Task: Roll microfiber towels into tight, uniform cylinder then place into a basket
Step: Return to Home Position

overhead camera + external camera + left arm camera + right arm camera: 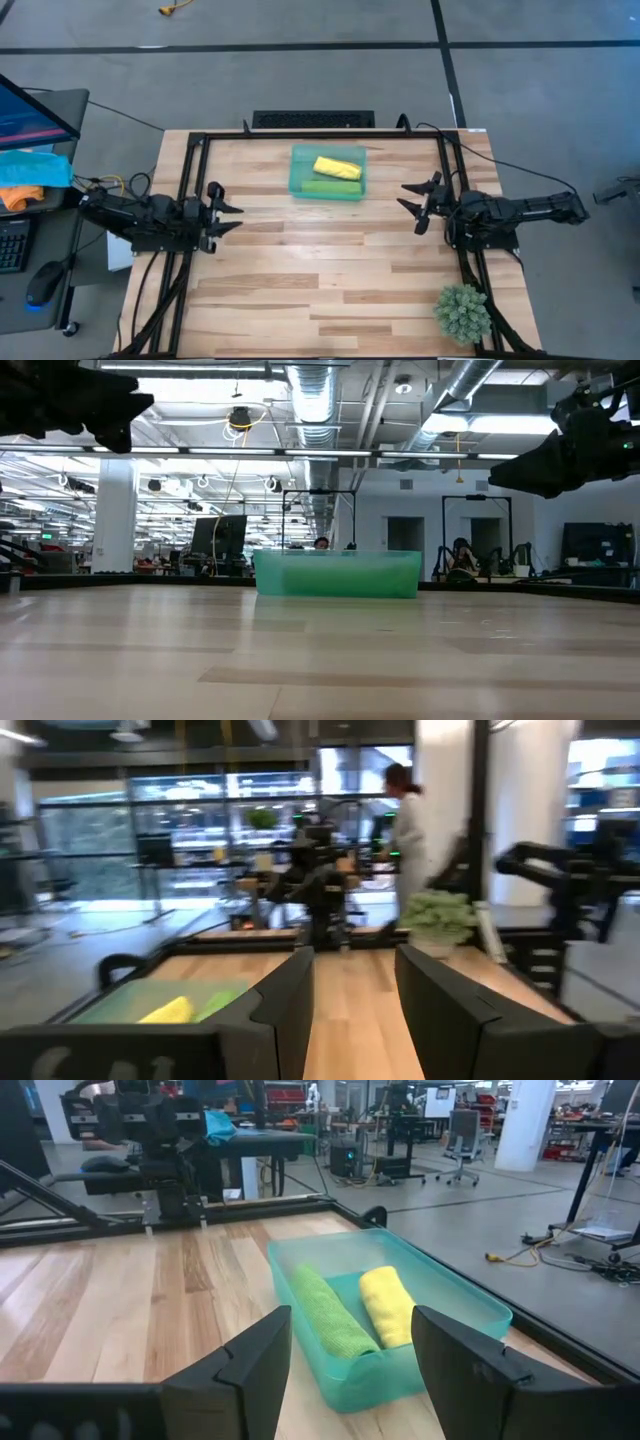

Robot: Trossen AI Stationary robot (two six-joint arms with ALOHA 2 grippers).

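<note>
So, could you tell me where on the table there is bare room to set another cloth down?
The widest bare patch of the table lies between the open left gripper and right gripper, from the basket to the opposite edge. The corner by the plant is crowded, and the basket holds the yellow towel and green towel.

bright, even overhead light from ceiling strips, soft faint shadows on the table
</note>
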